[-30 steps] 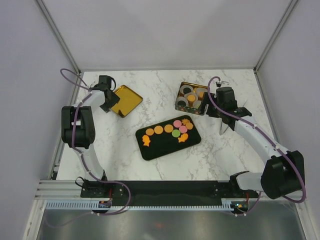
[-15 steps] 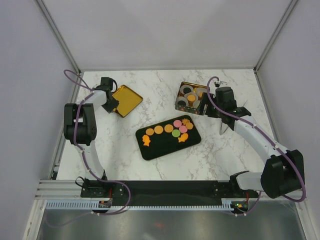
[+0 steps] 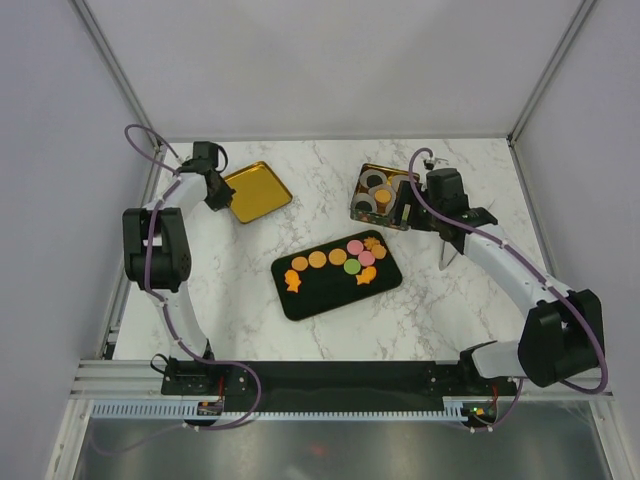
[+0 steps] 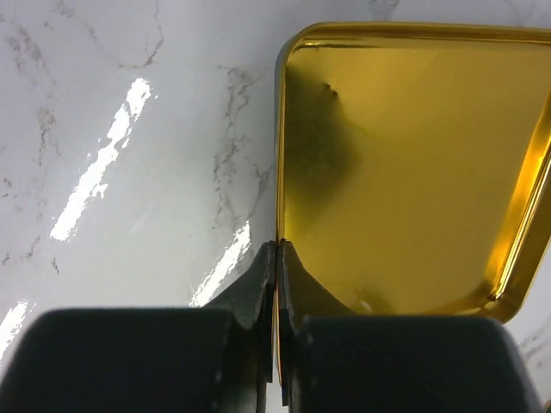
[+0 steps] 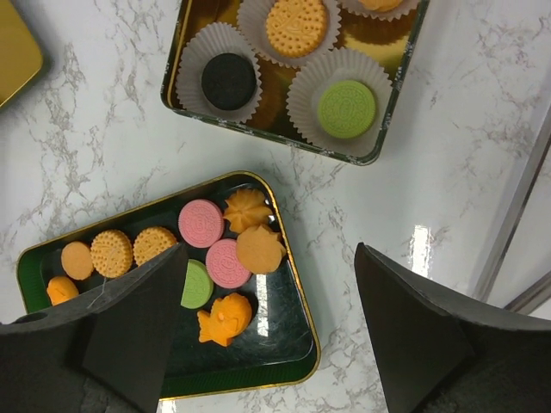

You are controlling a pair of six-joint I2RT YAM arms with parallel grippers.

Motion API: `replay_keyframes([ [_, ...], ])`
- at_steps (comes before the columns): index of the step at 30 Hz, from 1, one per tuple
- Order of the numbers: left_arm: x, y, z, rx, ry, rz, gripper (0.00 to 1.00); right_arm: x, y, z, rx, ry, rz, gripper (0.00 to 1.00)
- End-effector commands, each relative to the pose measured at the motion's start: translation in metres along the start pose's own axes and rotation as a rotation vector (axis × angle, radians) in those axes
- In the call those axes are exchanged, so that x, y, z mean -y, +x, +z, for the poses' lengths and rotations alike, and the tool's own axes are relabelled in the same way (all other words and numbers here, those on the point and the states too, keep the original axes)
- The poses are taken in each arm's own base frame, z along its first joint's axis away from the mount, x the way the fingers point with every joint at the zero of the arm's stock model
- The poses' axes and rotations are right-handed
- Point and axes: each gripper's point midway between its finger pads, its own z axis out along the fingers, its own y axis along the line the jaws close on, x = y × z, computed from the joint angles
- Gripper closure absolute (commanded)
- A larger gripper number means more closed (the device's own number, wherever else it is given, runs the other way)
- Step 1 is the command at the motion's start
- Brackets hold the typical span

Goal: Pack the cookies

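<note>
On the black tray (image 3: 310,300) at mid-table, most cookies (image 3: 345,258) are lying loose — others are sitting in paper cups (image 5: 200,64) inside the gold tin (image 5: 372,157). Left gripper (image 4: 275,258) is pinching the rim of the gold lid (image 4: 413,172), jaws clenched. Right gripper (image 5: 269,258) is hanging spread above the tray, gripping nothing. I judge the lid is needing a level, slow carry — thin rim, easy slip. No writing is showing.

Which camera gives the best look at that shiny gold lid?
The left wrist view: the gold lid fills it, its rim pinched by the left gripper. The top view shows the gold lid whole but small; the right wrist view catches only its corner.
</note>
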Motion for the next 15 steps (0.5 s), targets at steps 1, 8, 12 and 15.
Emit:
replay_keyframes([
  [1, 0.032, -0.040, -0.043, 0.113, 0.161, 0.081, 0.98, -0.026, -0.024, -0.002, 0.048, -0.078, -0.010, 0.13],
  [8, 0.042, -0.043, -0.084, 0.179, 0.262, 0.129, 0.98, -0.049, -0.036, 0.008, 0.036, -0.137, -0.005, 0.12],
  [12, 0.063, -0.018, -0.106, 0.155, 0.362, 0.211, 0.98, -0.076, -0.046, 0.010, 0.034, -0.239, -0.015, 0.11],
  [15, 0.084, 0.010, -0.126, 0.133, 0.436, 0.289, 0.98, -0.092, -0.051, 0.012, 0.040, -0.291, -0.042, 0.10],
])
